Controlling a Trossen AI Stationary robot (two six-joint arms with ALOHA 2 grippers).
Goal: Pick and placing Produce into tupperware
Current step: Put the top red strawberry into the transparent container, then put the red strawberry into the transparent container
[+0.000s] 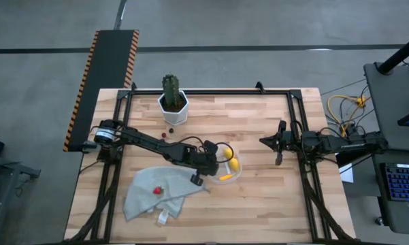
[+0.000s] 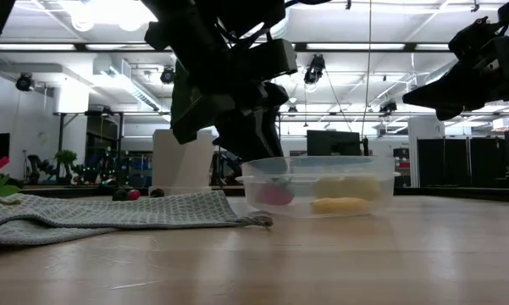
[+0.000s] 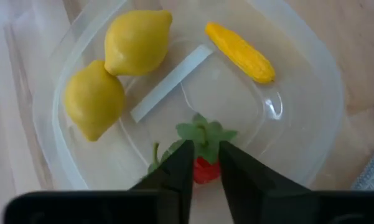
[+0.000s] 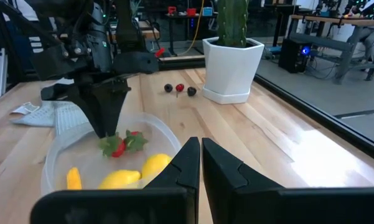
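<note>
The clear tub [image 1: 239, 174] stands mid-table and holds two yellow lemons [image 3: 137, 40] [image 3: 93, 99] and an orange-yellow elongated piece [image 3: 239, 51]. My left gripper [image 3: 204, 149] reaches down into the tub, opening around a red strawberry [image 3: 205, 171] with green leaves. A second strawberry [image 1: 158, 190] lies on a grey cloth [image 1: 146, 201] at the front left. Small dark and red berries [image 4: 180, 88] lie on the table by the cactus pot. My right gripper [image 4: 201, 144] is shut and empty, raised above the table to the right of the tub. My left gripper has the strawberry's red body [image 3: 206, 176] between its two fingertips, just below the green leaves. The fingers come from above, pointing down into the tub. The strawberry is low in the tub, at or just above its floor [image 2: 275, 193]; I cannot tell which.
A green cactus in a white hexagonal pot [image 1: 173, 102] stands at the far side, left of centre. The grey cloth lies crumpled left of the tub, with a white tag [image 1: 162, 218] near the front edge. Bare wood lies between the tub and my right gripper [image 1: 263, 141].
</note>
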